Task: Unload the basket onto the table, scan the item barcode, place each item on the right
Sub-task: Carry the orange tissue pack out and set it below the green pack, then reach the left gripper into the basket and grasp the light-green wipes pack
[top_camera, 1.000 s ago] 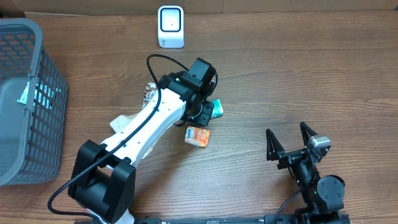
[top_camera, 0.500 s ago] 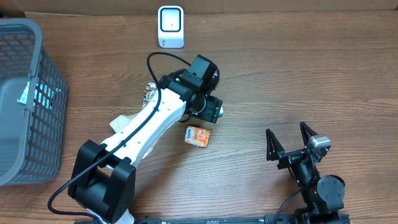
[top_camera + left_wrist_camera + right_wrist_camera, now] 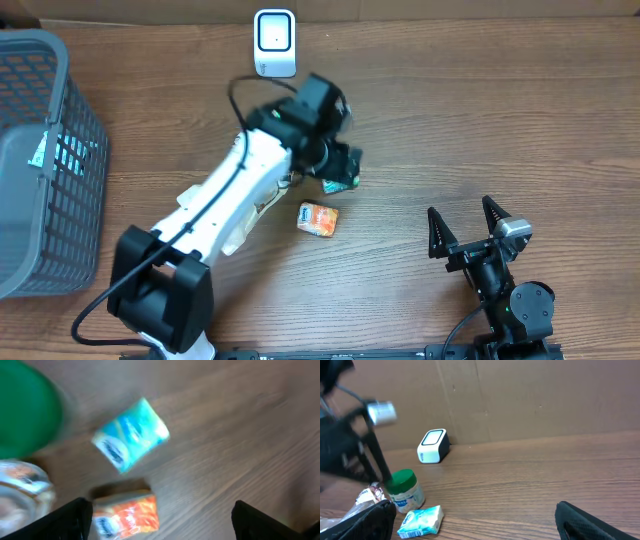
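Observation:
A teal packet lies flat on the wooden table, with an orange packet just nearer. My left gripper hovers above them, open and holding nothing; its fingers stand wide apart. From overhead, the left gripper covers most of the teal packet, and the orange packet lies in front of it. The white barcode scanner stands at the back edge and also shows in the right wrist view as the scanner. My right gripper rests open at the front right.
A grey basket stands at the far left. A jar with a green lid stands beside the teal packet, and a crinkled white bag lies under the left arm. A cardboard wall runs along the back.
My left gripper opened and let go of the teal packet, which now lies on the table. The left arm then swung up and toward the back; the right arm stayed still.

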`<state>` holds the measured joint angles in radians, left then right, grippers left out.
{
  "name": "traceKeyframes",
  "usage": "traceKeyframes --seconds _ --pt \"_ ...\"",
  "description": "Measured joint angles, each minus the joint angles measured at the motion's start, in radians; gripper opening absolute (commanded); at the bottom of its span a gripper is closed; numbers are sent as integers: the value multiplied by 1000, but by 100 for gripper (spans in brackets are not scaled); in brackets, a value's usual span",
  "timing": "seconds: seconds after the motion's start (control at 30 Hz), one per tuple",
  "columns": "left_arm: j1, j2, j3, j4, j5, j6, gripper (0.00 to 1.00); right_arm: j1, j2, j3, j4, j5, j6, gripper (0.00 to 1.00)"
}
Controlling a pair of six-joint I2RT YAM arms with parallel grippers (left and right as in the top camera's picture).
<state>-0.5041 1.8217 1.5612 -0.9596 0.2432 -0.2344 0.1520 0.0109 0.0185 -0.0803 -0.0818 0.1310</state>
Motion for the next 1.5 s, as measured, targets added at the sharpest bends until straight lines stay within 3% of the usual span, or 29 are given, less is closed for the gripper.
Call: traceKeyframes --seconds 0.13,0.33,0.5,0.77,0.9,1.1,1.5 --pt "133 11 313 -211 -11 0 91 0 0 0 1 0 0 100" --pt "427 11 740 -401 -57 -8 89 0 0 0 1 0 0 100" --pt "711 5 909 -446 -114 -76 90 0 0 0 1 0 0 100" --pt "1106 6 846 -426 -144 -211 93 0 0 0 1 0 0 100" --pt "1209 35 736 -374 -143 -234 93 0 0 0 1 0 -1 100" --pt "1210 189 517 -183 -134 -230 93 0 0 0 1 0 0 100" --pt "1165 454 491 -88 -122 -227 89 0 0 0 0 0 0 100"
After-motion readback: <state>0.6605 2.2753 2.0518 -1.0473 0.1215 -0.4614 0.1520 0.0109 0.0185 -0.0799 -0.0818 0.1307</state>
